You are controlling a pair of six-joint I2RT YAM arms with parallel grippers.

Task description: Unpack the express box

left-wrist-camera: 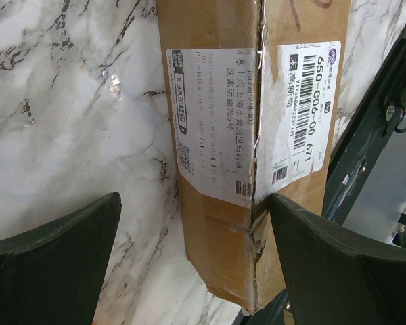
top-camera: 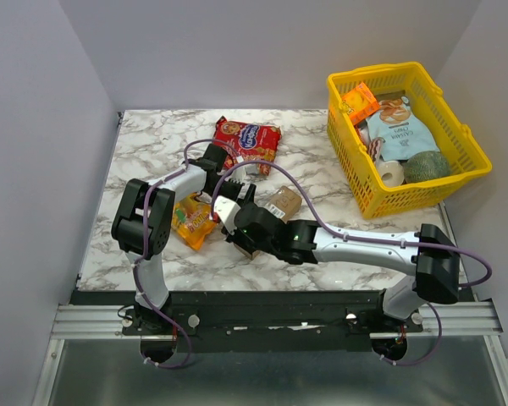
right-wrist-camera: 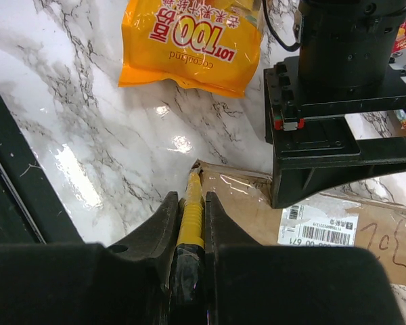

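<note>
The express box (left-wrist-camera: 216, 135) lies on the marble table, a brown carton with a white label (left-wrist-camera: 213, 115) and a split seam down its top. My left gripper (left-wrist-camera: 193, 198) hangs open over its near end, one finger over the marble and the other over the box's right half. From the top view only part of the box (top-camera: 283, 203) shows between the arms, with the left gripper (top-camera: 240, 194) above it. My right gripper (right-wrist-camera: 189, 198) is shut on a yellow utility knife (right-wrist-camera: 191, 206), whose tip rests at a corner of the box (right-wrist-camera: 247, 210).
An orange snack bag (top-camera: 192, 222) lies left of the box, and a red one (top-camera: 247, 139) lies behind it. A yellow basket (top-camera: 472, 150) with several packets stands at the back right. The left gripper's black body (right-wrist-camera: 338, 101) hangs close to the knife.
</note>
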